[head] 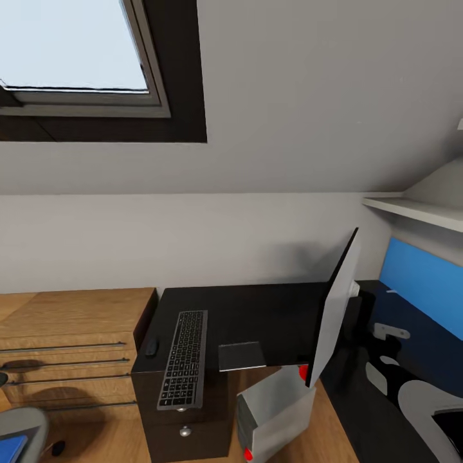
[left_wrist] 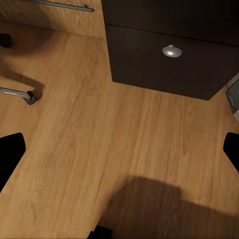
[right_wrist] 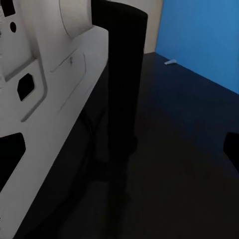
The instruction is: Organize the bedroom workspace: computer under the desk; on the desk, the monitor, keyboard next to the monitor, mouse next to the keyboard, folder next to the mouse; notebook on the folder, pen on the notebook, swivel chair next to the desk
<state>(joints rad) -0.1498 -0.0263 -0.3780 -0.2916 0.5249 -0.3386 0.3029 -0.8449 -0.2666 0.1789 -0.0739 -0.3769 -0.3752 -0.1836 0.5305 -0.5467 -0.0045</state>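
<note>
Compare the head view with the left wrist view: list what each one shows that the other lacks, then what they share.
Head view alone: the keyboard, mouse and notebook on the desk, and the monitor seen edge-on. Left wrist view alone: the gripper's black fingertips at the side edges. Shared: a chair caster, the wooden floor, the desk's black drawer with its round silver knob, and the wooden cabinet's bar handles.
</note>
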